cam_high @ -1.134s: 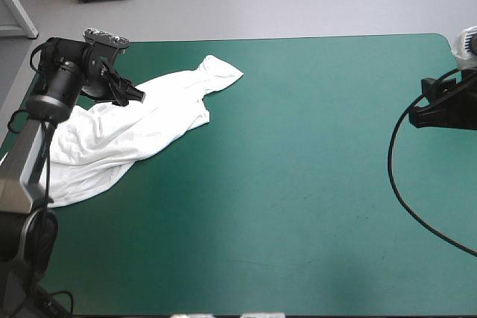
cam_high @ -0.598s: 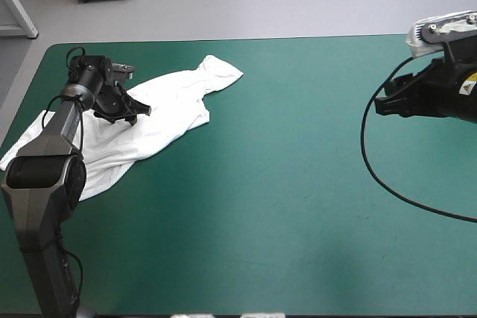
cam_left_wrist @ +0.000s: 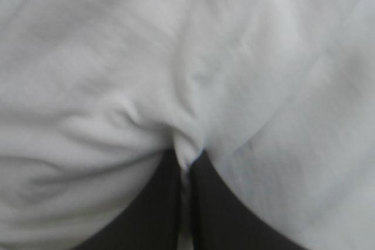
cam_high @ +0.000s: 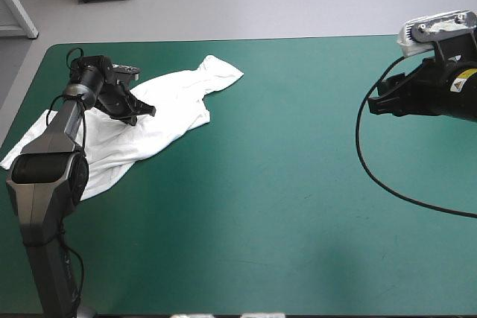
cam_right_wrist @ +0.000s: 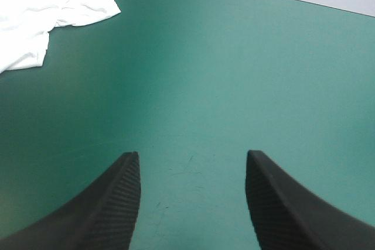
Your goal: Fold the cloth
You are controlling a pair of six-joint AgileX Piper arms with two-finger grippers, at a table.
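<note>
High view first: the T-shirt (cam_high: 168, 113) lies crumpled in the upper left of the frame, a long diagonal heap on the teal-green table (cam_high: 283, 206), one end pointing toward the far edge and the other trailing to the left edge. The left gripper (cam_high: 147, 109) is down on the heap's middle. The right gripper (cam_high: 373, 102) hangs in the upper right, well apart from the fabric.

By my read, the step is opening this heap out flat before any fold. To do it well, keep the left pinch firm and low and draw the fabric slowly so it slides rather than bunches. Bring the right gripper across to the far tip so the two can pull against each other.

Left wrist view: white T-shirt (cam_left_wrist: 117, 57) fills everything. The left gripper (cam_left_wrist: 186, 157) has its black fingers all but closed, with a ridge of fabric nipped between the tips.

Right wrist view: the right gripper (cam_right_wrist: 190, 155) has its fingers spread wide, holding nothing, with bare cover between them. The T-shirt (cam_right_wrist: 35, 16) sits far ahead and off to one side.

Against the earliest frame, the left arm has shifted in from the left edge and lowered its gripper onto the shirt, and the trailing end lies as it did. The right arm has come in from the frame's right border. Since the picture just before, it has only nudged.
</note>
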